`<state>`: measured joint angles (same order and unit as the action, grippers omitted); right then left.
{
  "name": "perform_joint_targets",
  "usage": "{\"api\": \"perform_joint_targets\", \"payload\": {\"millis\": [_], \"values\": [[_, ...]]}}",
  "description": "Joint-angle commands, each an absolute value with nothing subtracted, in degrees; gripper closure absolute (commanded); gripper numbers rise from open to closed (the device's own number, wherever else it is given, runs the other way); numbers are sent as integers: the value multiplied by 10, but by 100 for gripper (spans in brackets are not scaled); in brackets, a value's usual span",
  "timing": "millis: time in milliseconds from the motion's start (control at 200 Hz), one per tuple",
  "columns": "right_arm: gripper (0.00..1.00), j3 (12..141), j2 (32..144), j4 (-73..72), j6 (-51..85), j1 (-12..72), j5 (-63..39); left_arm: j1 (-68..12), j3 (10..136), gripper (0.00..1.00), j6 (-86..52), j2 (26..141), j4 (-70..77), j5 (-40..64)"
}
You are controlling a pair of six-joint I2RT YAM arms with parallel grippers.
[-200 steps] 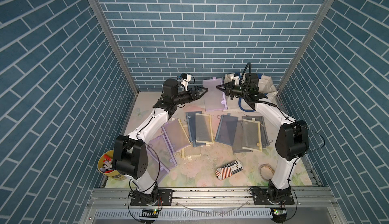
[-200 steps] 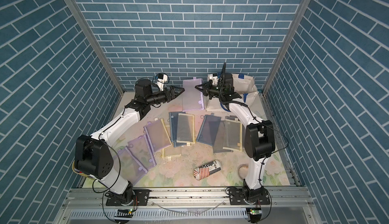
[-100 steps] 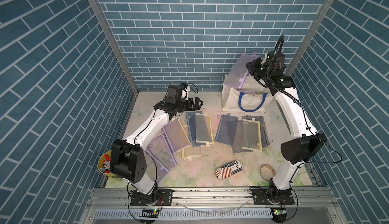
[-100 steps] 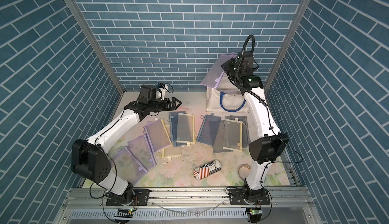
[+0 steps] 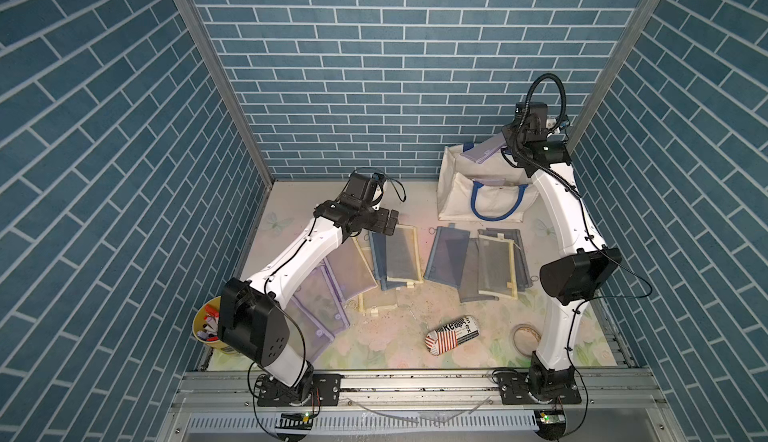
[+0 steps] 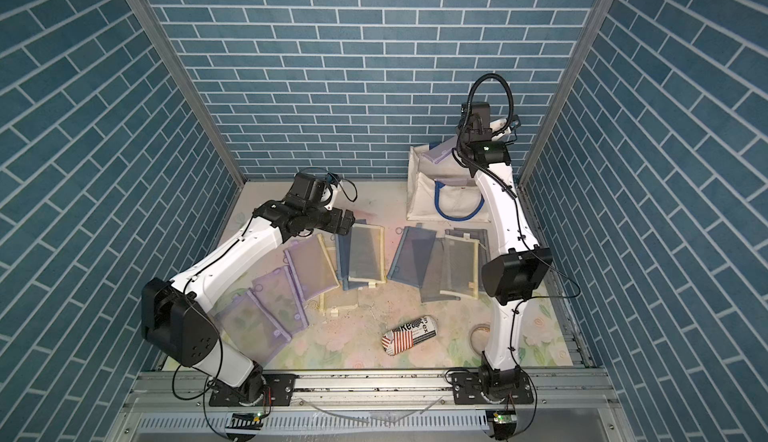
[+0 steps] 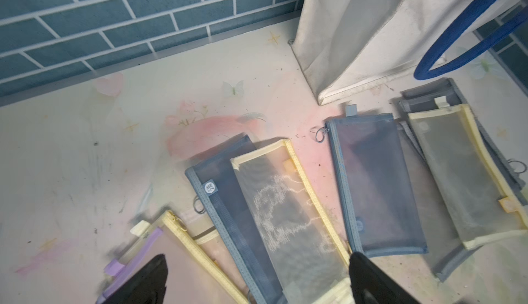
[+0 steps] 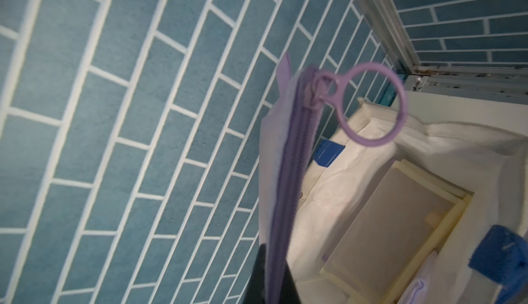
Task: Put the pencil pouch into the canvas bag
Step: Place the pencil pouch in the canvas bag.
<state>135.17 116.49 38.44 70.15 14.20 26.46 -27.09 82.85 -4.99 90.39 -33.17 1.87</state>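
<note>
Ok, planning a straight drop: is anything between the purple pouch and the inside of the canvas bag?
Nothing visible. The right gripper holds the purple pouch over the open canvas bag; yellow-edged pouches lie at its bottom.

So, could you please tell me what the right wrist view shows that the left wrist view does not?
Only the right wrist view: the right fingers shut on the purple pencil pouch, its ring pull, and the inside of the canvas bag, where a yellow-trimmed pouch already lies. Only the left wrist view: the open left fingers above mesh pouches spread on the table, and the bag's outer side. Both: the canvas bag and the blue brick wall.
</note>
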Motion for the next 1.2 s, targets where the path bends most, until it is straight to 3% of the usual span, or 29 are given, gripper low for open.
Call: {"api": "perform_joint_targets", "payload": {"millis": [0,805,1025,1195], "values": [[100,1366,1187,425,761,140,335,-273,820,1,-23,882,-344,-14],[100,1294,1243,422,820,142,304,-273,768,1,-13,857,-318,18],[74,1271,1234,406,818,141,283,-273,782,1,-13,867,-316,18],[43,1288,1238,383,769,137,247,-273,785,1,-15,874,-310,30]]}}
